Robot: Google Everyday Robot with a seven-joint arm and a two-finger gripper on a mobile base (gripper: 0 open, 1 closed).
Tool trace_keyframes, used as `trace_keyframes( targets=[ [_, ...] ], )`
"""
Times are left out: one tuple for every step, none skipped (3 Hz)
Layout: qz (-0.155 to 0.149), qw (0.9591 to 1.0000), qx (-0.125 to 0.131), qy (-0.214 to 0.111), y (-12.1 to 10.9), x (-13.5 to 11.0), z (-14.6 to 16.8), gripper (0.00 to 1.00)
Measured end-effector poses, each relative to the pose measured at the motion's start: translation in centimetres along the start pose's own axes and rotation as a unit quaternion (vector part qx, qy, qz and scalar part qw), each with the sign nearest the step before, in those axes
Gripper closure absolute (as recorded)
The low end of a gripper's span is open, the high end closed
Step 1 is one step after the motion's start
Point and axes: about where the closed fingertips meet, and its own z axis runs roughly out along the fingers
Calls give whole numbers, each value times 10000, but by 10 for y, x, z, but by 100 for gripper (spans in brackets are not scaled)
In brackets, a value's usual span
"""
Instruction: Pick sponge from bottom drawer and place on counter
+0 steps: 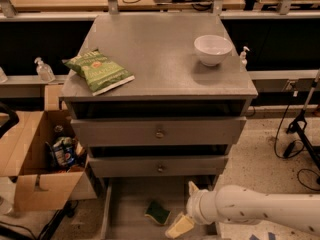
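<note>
The sponge (158, 212), dark green with a yellowish edge, lies flat on the floor of the pulled-out bottom drawer (127, 209). My gripper (185, 207) is at the end of the white arm that comes in from the lower right. It hangs over the right part of the drawer, just right of the sponge and apart from it. Its two pale fingers (179, 226) are spread open and hold nothing. The grey counter (160, 59) tops the cabinet above.
A green chip bag (98, 71) lies on the counter's left side and a white bowl (213, 49) on its right. The two upper drawers (159, 132) are closed. An open cardboard box (35, 164) with items stands left of the cabinet. Cables and a stand (300, 134) lie at right.
</note>
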Motion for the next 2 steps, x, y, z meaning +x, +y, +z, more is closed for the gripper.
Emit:
trace_keyframes(
  targets=[
    [-85,9989,240,397,-16,39,43,0],
    [-416,9977,174,510,-27,30,100,0]
  ],
)
